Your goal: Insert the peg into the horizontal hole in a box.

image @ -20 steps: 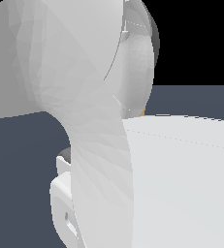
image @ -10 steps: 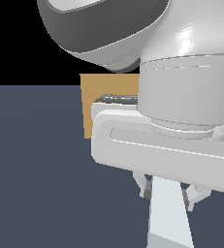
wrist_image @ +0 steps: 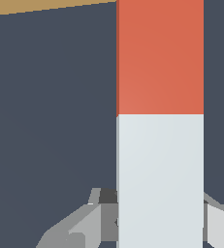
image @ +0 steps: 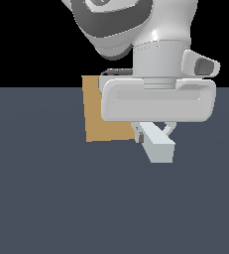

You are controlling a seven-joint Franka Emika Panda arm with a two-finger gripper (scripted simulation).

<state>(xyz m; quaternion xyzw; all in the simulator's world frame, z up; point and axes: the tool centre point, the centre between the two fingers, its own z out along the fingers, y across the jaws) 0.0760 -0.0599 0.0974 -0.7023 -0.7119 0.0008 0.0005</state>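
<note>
The peg (image: 159,145) is a square bar; in the exterior view I see its pale grey-white end pointing toward the camera. In the wrist view the peg (wrist_image: 160,121) shows both halves, orange-red far from the fingers and white between them. My gripper (image: 154,133) is shut on the peg's white half, with fingers (wrist_image: 84,223) on either side. The tan box (image: 106,116) stands behind the hand, partly hidden by it; its edge shows in the wrist view (wrist_image: 50,6). The hole is hidden.
The dark grey floor (image: 61,198) spreads around. The arm's white hand body (image: 158,99) covers the box's right part in the exterior view.
The arm has drawn back from the camera; the hand with the peg now sits smaller and higher in the exterior view, and more of the box shows.
</note>
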